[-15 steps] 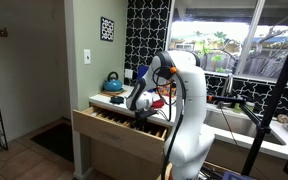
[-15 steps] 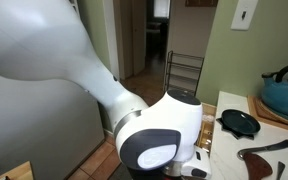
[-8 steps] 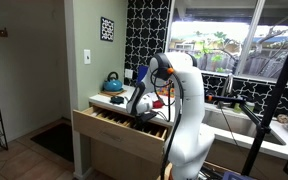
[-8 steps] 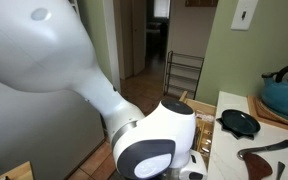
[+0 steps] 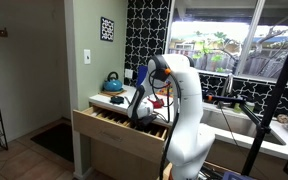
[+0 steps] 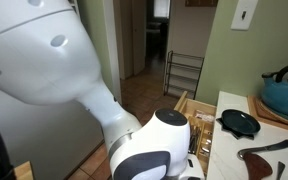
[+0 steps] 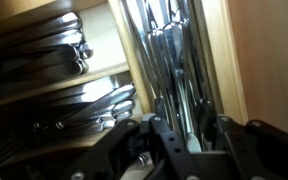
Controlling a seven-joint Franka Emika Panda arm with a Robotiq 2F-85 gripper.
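Note:
My gripper [image 7: 189, 135] is down inside an open wooden cutlery drawer [image 5: 117, 127], over its long compartment of knives and other steel handles [image 7: 169, 50]. The two black fingers [image 7: 157, 131] stand a little apart, with a few steel handles lying between them in the compartment. I cannot tell whether either finger touches one. To the left, wooden dividers [image 7: 124, 72] separate two stacks of spoons and forks [image 7: 49, 45]. In both exterior views the white arm [image 5: 179, 90] bends down into the drawer, and its wrist [image 6: 149, 150] hides the gripper.
A blue kettle [image 5: 113, 81] stands on the counter behind the drawer [image 6: 200, 128]. A small black pan [image 6: 239, 122] and a brown utensil [image 6: 264, 152] lie beside it. A sink [image 5: 229, 120] is beyond the arm, and a doorway and a dark wire rack [image 6: 184, 68] are across the room.
The arm's wrist has sunk lower and nearer the drawer in the close exterior view. The arm's bend has shifted slightly in the wide view.

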